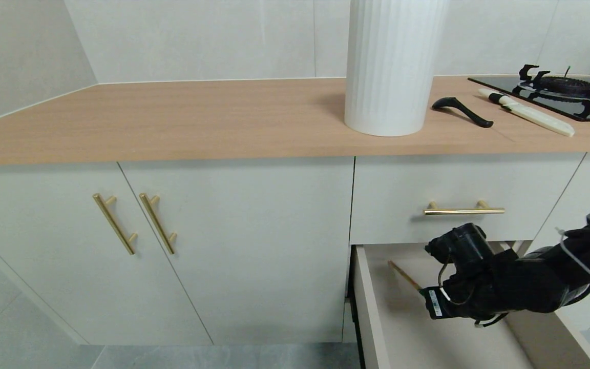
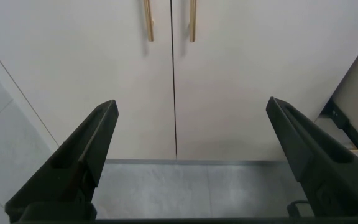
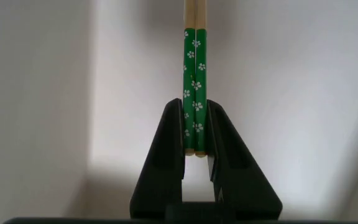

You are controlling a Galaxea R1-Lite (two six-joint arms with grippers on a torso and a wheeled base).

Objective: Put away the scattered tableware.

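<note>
My right gripper (image 3: 196,134) is shut on a pair of chopsticks (image 3: 195,87) with green flower-printed ends and bare wooden tips. From the head view, that gripper (image 1: 424,293) hangs inside the open drawer (image 1: 372,307) at the lower right, and the chopsticks (image 1: 403,274) angle up to the left over the drawer's floor. On the counter lie a black spoon (image 1: 462,110) and a white knife (image 1: 526,113). My left gripper (image 2: 188,146) is open, low in front of the cabinet doors (image 2: 173,74), with nothing between its fingers.
A tall white ribbed cylinder (image 1: 391,66) stands on the wooden counter (image 1: 172,120). A black gas hob (image 1: 566,89) sits at the far right. A shut drawer with a gold handle (image 1: 464,210) is just above the open one. Two cabinet doors carry gold handles (image 1: 136,223).
</note>
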